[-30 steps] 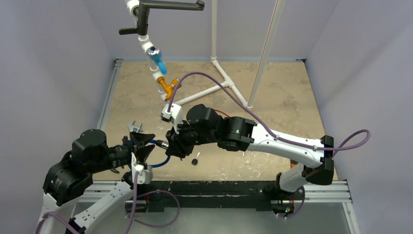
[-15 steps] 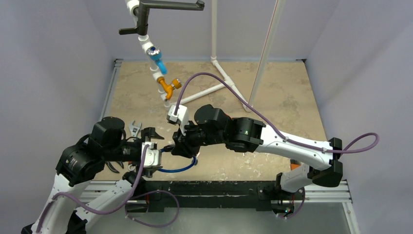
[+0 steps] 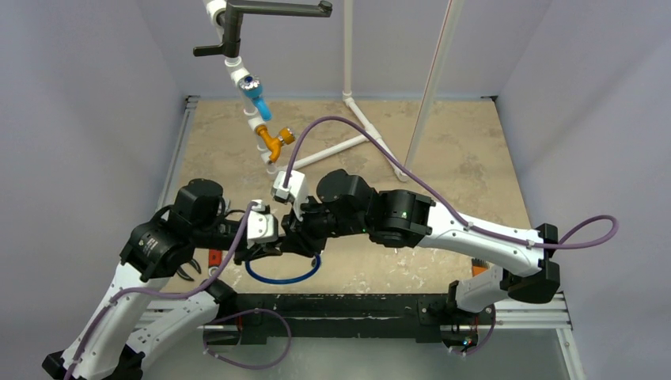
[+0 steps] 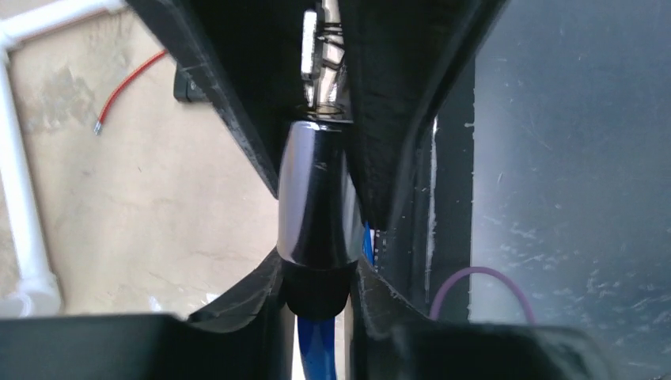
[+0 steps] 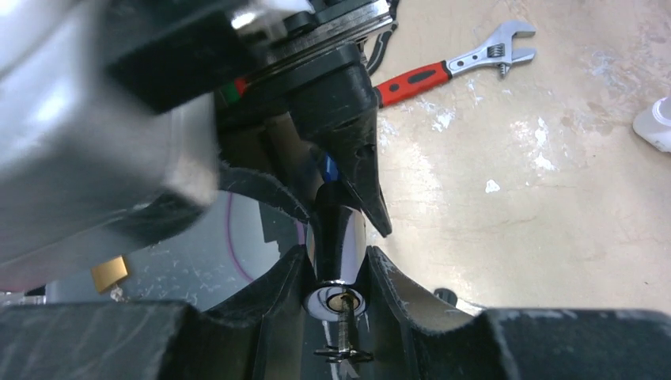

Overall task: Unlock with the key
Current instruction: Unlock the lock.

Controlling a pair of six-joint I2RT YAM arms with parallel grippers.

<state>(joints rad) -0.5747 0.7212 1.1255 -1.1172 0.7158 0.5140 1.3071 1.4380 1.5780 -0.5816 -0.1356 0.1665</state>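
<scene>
Left gripper (image 4: 316, 289) clamped on the lock (image 4: 315, 198) at its cable end, right gripper (image 5: 337, 286) pinching the keyhole end, key (image 5: 343, 323) in the keyhole, blue cable (image 3: 282, 275) looping beneath, wrench (image 5: 453, 66) on the table (image 5: 554, 198) beyond

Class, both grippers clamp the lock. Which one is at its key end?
The right gripper: the key sticks out of the lock between its fingers. The left gripper grips the end with the blue cable.
</scene>
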